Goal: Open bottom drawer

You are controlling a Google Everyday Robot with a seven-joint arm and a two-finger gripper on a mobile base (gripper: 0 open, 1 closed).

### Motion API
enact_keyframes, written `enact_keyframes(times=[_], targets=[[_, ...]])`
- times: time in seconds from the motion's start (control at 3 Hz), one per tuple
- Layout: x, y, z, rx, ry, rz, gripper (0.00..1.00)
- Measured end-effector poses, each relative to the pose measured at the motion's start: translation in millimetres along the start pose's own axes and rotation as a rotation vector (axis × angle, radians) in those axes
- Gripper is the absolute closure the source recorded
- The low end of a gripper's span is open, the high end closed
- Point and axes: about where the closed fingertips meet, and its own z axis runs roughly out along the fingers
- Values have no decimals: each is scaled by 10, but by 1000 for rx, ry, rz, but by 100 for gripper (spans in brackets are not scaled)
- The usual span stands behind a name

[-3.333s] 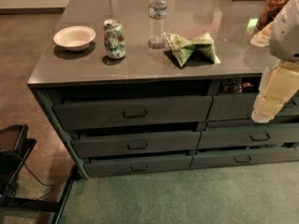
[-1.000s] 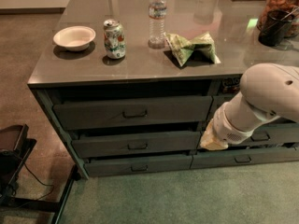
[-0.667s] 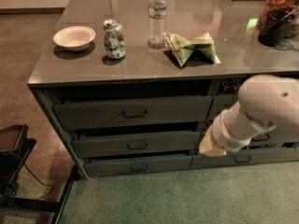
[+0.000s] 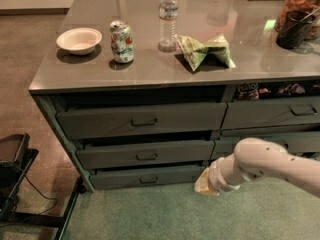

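Observation:
The bottom drawer (image 4: pixel 120 177) is the slimmest dark grey-green front, lowest in the left column of the cabinet, with a small dark pull handle (image 4: pixel 148 180) at its centre. My white arm (image 4: pixel 265 166) reaches in low from the right. My gripper (image 4: pixel 202 184) is at its tan tip, just off the drawer's right end, near the green carpet and to the right of the handle. It points away from the camera.
Two taller drawers (image 4: pixel 142 120) sit above, and more drawers (image 4: pixel 272 114) fill the right column. On the countertop (image 4: pixel 150 74) stand a white bowl (image 4: pixel 79 40), a can (image 4: pixel 121 41), a water bottle (image 4: pixel 168 16), a green bag (image 4: pixel 205 50) and a dark cup (image 4: pixel 294 29). A black stand (image 4: pixel 15 184) is at lower left.
My arm has swung down and to the left, from beside the right-hand drawers to floor level at the right end of the bottom drawer. The drawers have not moved.

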Motion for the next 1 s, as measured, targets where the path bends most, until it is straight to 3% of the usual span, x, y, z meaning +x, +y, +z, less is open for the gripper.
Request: enact_keyframes(times=[0.33, 0.67, 1.0], targets=[[128, 152, 381, -62, -27, 38, 100], [184, 153, 469, -68, -23, 41, 100], [357, 20, 928, -56, -20, -33, 100]])
